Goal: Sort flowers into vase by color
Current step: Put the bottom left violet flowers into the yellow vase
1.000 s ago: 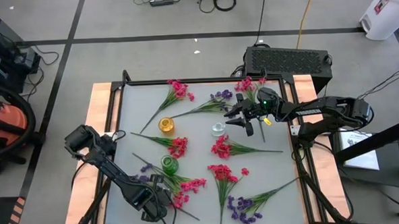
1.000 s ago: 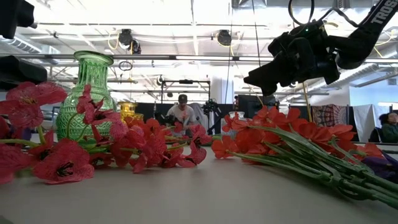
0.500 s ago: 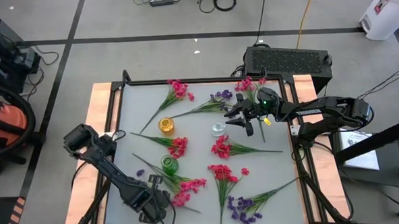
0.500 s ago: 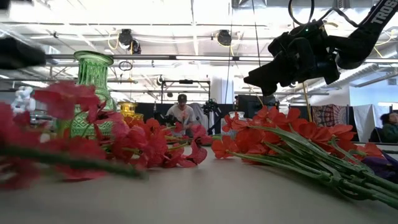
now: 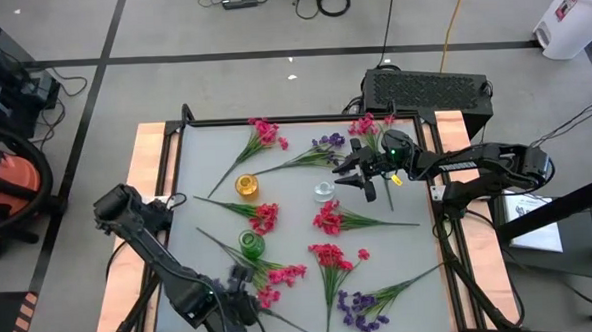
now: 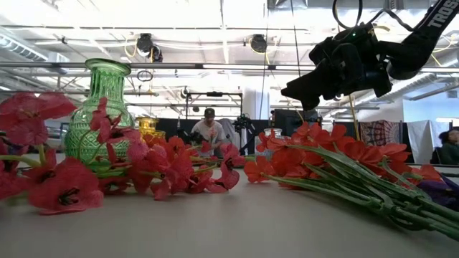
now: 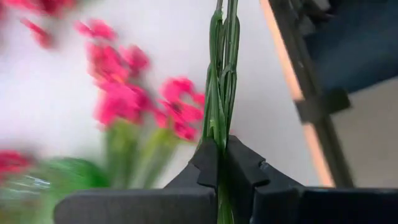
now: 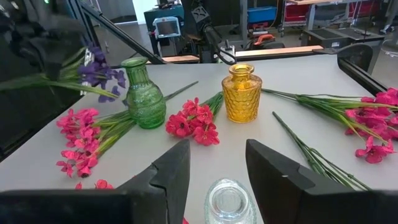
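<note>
Item: my left hand (image 7: 219, 163) pinches a purple sprig's stem (image 7: 221, 93), long axis running slantwise from back left to front right, green vase (image 5: 250, 244) nearby beyond it.

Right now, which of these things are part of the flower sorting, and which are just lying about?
Part of the job:
pink-red flowers
purple flowers
green vase
yellow vase
clear vase
left end effector, shut on a green stem
right end effector

Lying about:
black box
cables
</note>
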Controlling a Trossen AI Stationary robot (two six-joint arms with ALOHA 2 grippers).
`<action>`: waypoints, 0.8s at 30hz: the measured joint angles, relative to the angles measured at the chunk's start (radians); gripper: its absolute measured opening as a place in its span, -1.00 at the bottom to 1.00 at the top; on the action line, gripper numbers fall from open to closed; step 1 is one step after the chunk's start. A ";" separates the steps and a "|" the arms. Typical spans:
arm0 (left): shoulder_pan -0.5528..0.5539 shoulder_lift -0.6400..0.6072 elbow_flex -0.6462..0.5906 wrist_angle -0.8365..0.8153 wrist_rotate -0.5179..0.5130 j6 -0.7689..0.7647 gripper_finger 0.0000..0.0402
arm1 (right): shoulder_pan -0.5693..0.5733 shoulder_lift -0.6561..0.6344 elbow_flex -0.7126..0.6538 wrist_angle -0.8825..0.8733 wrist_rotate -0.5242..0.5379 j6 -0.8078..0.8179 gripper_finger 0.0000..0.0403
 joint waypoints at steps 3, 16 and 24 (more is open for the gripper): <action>0.006 -0.001 0.031 -0.063 -0.083 0.044 -0.94 | 0.000 0.000 0.000 0.000 0.000 0.000 -0.26; 0.114 -0.002 0.146 -0.541 -0.120 0.073 -0.94 | 0.000 0.000 0.000 0.000 0.000 0.000 -0.26; 0.202 -0.002 0.174 -0.622 -0.148 0.220 -0.94 | 0.000 0.000 0.000 0.000 0.000 0.000 -0.26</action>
